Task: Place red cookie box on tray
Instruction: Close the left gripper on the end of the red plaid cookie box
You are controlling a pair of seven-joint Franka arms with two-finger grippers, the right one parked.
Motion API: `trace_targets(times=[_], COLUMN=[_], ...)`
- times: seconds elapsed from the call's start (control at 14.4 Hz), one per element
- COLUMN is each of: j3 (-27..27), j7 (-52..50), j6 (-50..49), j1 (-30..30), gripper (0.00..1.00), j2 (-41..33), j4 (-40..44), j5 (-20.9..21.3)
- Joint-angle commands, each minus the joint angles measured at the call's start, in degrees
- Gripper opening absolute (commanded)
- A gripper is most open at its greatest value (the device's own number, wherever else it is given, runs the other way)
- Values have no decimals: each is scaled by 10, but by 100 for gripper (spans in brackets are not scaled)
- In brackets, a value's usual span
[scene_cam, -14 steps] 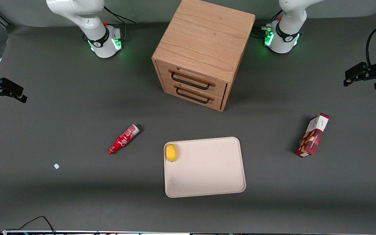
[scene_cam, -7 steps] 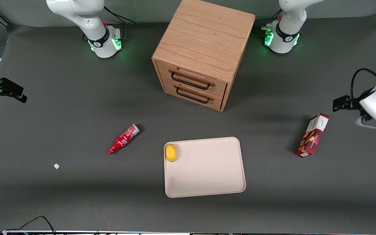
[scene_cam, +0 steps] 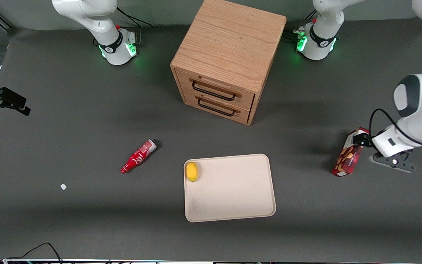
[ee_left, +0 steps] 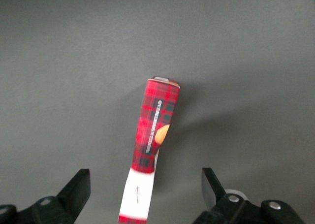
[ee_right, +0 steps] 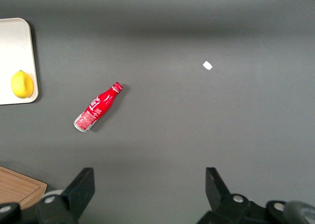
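- The gripper [ee_left: 142, 192] of the working left arm hangs above the red cookie box [scene_cam: 349, 154], toward the working arm's end of the table. In the front view the gripper [scene_cam: 365, 141] is mostly covered by the white wrist, and only a small black part shows at the box's upper end.
- In the left wrist view its two black fingers [ee_left: 76, 187] are spread wide apart, one on each side of the box, and neither touches it. Nothing is held between them.
- The red cookie box [ee_left: 151, 145] stands on a long narrow side on the grey table [scene_cam: 68, 110]. The wrist camera sees its narrow plaid edge with a white panel at one end. In the front view its broad face shows tan cookies, and the white end is the end farther from the front camera.
- The tray [scene_cam: 233, 205] lies flat on the table, well apart from the box, near the middle of the table.
- A yellow lemon [scene_cam: 192, 171] lies in the tray, in the corner toward the parked arm's end and farther from the front camera.
- A wooden cabinet [scene_cam: 229, 47] with two drawers and dark handles stands farther from the front camera than the tray.
- A red bottle [scene_cam: 138, 156] lies on its side beside the tray, toward the parked arm's end.
- A small white scrap [scene_cam: 63, 186] lies still more toward that end.
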Motion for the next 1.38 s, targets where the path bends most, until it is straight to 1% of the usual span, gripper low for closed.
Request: trace_targets(times=[0.0,0.14,0.21,0.83,1.04,1.18,1.25,1.32], j3=[18,51,59,60,69,69,69,69], j7=[30,60,68,61,61,61,61,61], j6=[81,132,147,168,173,173,173,173], j1=[-8,-21,-26,-40,-45,-45,-45,-44], gripper=[100,100,100,100,100,95,91,84], j2=[-5,15,24,57,62,63,64,64], j4=[-64,-79,-81,-81,-81,-81,-81,-81], j5=[23,25,25,17,17,17,17,17])
